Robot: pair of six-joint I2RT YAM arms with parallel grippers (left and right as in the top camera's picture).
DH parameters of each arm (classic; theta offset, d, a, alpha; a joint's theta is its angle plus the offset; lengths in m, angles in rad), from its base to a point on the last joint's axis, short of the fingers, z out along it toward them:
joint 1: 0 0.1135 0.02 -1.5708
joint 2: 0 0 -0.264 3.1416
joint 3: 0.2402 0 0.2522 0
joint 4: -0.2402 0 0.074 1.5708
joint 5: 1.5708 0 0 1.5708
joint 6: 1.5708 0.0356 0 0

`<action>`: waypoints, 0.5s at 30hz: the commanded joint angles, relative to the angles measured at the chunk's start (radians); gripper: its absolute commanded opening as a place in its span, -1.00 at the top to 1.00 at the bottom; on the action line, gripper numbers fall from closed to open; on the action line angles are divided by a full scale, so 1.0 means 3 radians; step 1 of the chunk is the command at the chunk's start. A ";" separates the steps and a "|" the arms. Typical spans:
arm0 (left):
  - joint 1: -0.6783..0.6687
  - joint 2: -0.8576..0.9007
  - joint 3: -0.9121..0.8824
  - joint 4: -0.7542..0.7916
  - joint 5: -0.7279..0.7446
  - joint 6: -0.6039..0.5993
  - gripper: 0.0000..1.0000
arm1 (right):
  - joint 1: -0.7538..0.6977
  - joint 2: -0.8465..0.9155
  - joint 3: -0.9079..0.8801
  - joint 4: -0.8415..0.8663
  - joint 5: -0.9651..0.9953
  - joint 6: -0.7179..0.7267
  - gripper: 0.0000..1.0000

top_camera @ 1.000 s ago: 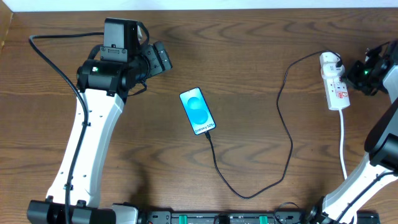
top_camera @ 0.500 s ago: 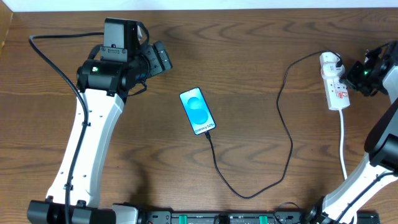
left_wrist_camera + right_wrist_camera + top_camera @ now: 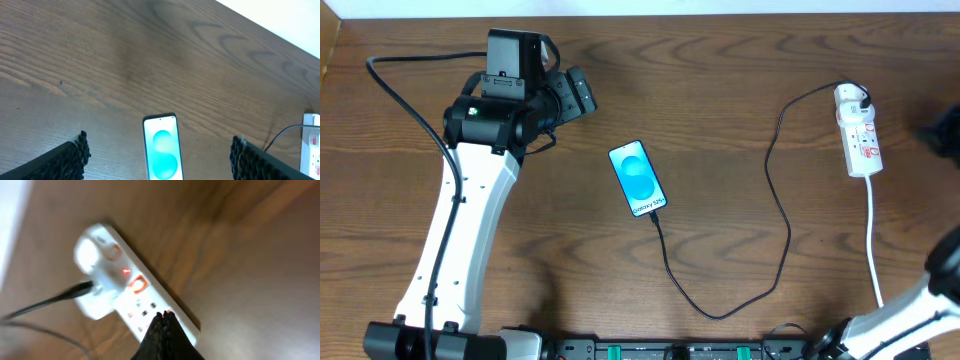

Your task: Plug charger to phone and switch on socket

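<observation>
The tabletop (image 3: 720, 60) is brown wood with wavy dark lines in it. Past its far edge there is only a plain white strip.

The phone (image 3: 637, 180) lies flat near the middle. It is thin, with a black rim and a bright blue screen. A white band at its near end has words on it: Galaxy S25.

The charger (image 3: 783, 215) is a long thin black wire. One end touches the near end of the phone. From there the wire makes a big loop toward the front and runs up to the right, where its white plug sits in the far end of the socket (image 3: 858, 135).

The socket is a small long white block near the right edge. It has red marks on it, and its thick white cord (image 3: 873, 235) runs toward the front. In the right wrist view it looks blurry, and a small red light glows on it.

The left gripper (image 3: 578, 95) hangs over the far left part, well away from the phone. Its jaws are wide apart, and its black bumpy fingers (image 3: 70, 160) hold nothing.

The right gripper (image 3: 162, 322) is up in the air to the right of the socket. Its jaws are pressed together into one dark point. It does not touch the socket.
</observation>
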 commanded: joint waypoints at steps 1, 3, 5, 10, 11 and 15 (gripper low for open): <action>0.0015 -0.0047 0.0034 -0.0001 -0.0033 0.0018 -0.81 | 0.0034 -0.0468 0.0114 -0.0118 -0.0170 -0.0092 0.96; 0.0015 -0.0047 0.0034 -0.0001 -0.0033 0.0019 -0.82 | 0.0088 -0.0626 0.0114 -0.0221 -0.0308 -0.0235 0.97; 0.0014 -0.0047 0.0034 -0.0001 -0.0033 0.0018 -0.81 | 0.0200 -0.0793 0.0114 -0.0350 -0.0440 -0.0417 0.95; 0.0014 -0.0047 0.0034 -0.0001 -0.0033 0.0018 -0.82 | 0.0725 -0.1176 0.0114 -0.0636 -0.0456 -0.0754 0.93; 0.0015 -0.0047 0.0034 -0.0001 -0.0033 0.0018 -0.81 | 0.0860 -0.1245 0.0114 -0.0690 -0.0456 -0.0816 0.93; 0.0014 -0.0047 0.0034 -0.0001 -0.0033 0.0018 -0.81 | 0.1342 -0.1441 0.0114 -0.0821 -0.0264 -0.0880 0.84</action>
